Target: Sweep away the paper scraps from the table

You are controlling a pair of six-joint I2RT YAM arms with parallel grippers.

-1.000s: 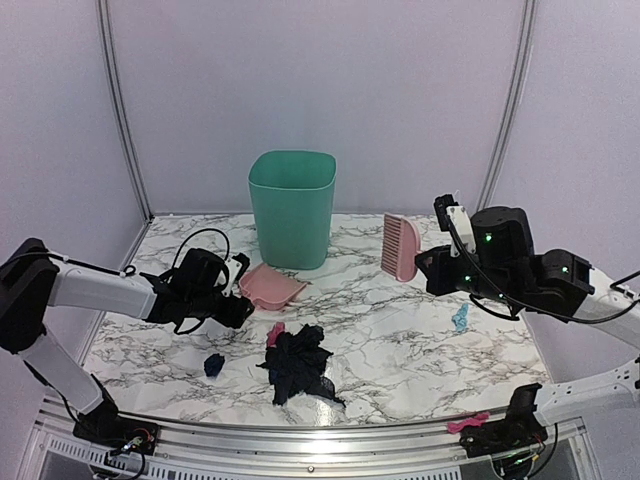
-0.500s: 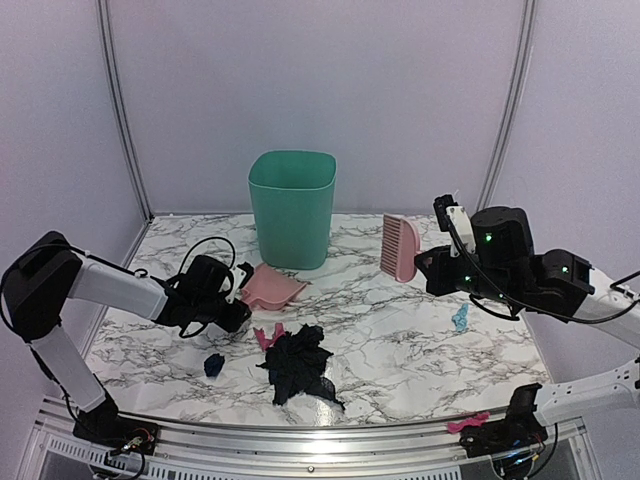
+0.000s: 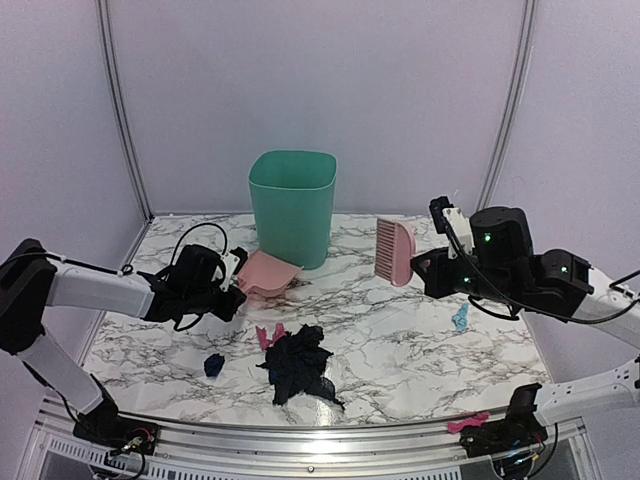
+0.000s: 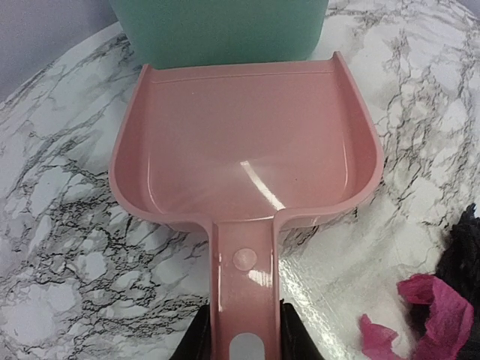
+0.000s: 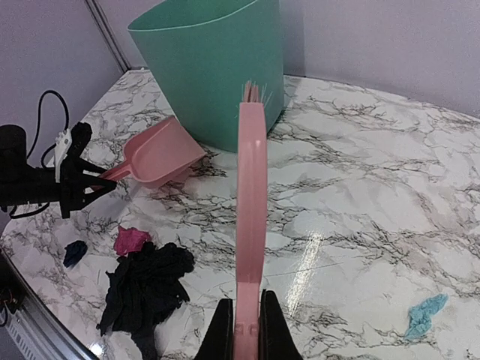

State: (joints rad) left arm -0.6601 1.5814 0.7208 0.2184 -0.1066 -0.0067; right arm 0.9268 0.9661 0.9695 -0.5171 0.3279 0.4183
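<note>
Scraps all on the counter (image 3: 420,350), front half:
- black heap (image 3: 298,366), the largest, near the front centre
- magenta scrap (image 3: 267,335) touching the heap's back-left edge
- navy bit (image 3: 213,365) alone, left of the heap
- light-blue piece (image 3: 460,318) well apart on the right, under the right arm

Left arm: reaches low over the counter from the left edge, forearm near level, wrist pointing right toward the bin (image 3: 292,207). Left claw (image 4: 244,343) is narrow, with a finger pressed on either side of the dustpan (image 4: 244,165) handle. The pan's mouth faces the bin and lies just in front of its base, back-left of the heap. Cannot tell whether the pan's lip touches the counter.

Right arm: elbow raised, held well above the right side of the counter, wrist pointing left. Right claw (image 5: 245,330) is clamped tight on the brush (image 5: 251,202) handle. The brush is in the air, standing on edge, just right of the bin and level with its lower half.

Containers: the dustpan scoop shows only its bare, glossy pink floor. The green bin stands upright at the back centre; its inside bottom is not visible in any view.
</note>
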